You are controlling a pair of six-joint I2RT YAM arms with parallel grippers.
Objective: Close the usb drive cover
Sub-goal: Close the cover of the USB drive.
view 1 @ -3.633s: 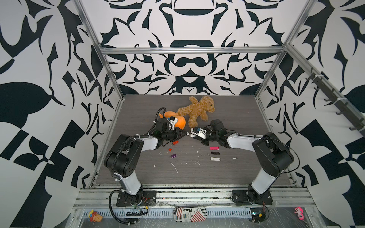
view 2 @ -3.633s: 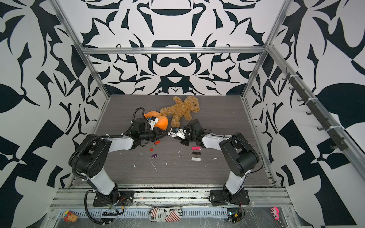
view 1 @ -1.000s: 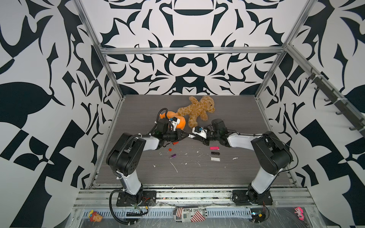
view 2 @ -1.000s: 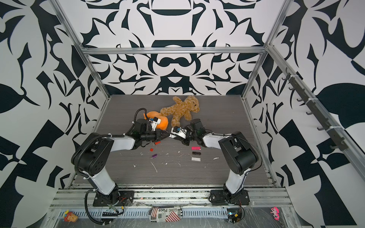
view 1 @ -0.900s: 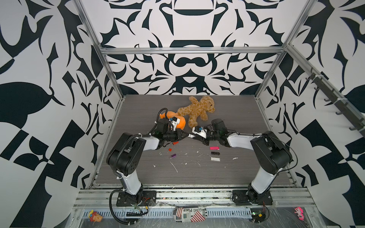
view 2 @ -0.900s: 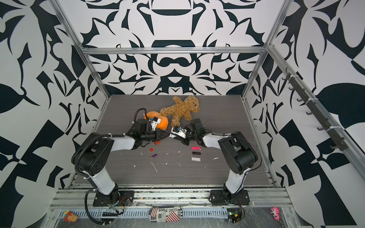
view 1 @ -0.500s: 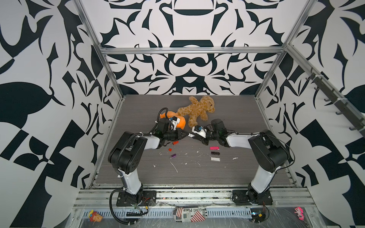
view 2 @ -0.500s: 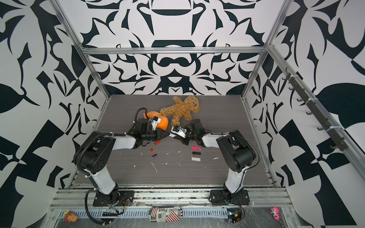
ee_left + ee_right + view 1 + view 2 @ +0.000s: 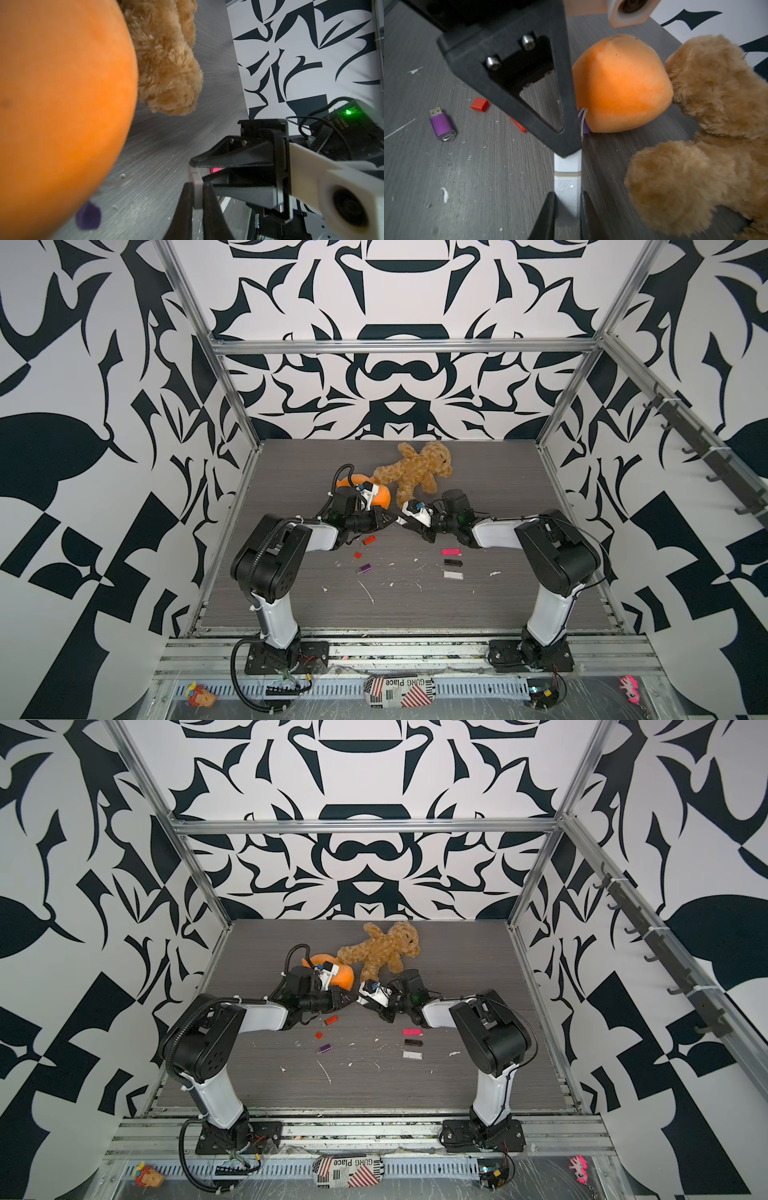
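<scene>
**White drive held above the table between two grippers**

Black-and-white patterned walls (image 9: 395, 364) and a metal frame (image 9: 399, 347) close the room. The surface is a grey wood-grain table (image 9: 498, 605).

Towards the back lies a bear (image 9: 417, 475), with an orange ball (image 9: 384, 499) touching it. Just in front of them the left gripper (image 9: 195, 187) and the right gripper (image 9: 568, 194) meet tip to tip. Each one is clamped on one end of the white drive (image 9: 566, 174), above the table.

Near the left arm lie a red drive (image 9: 369, 540), a red cap (image 9: 357, 555) and a purple drive (image 9: 364, 569). Near the right arm, a pink drive (image 9: 451, 551), a black drive (image 9: 453, 562) and a pale drive (image 9: 453, 575) lie in a column.

White scraps (image 9: 366, 591) are scattered over the table.
</scene>
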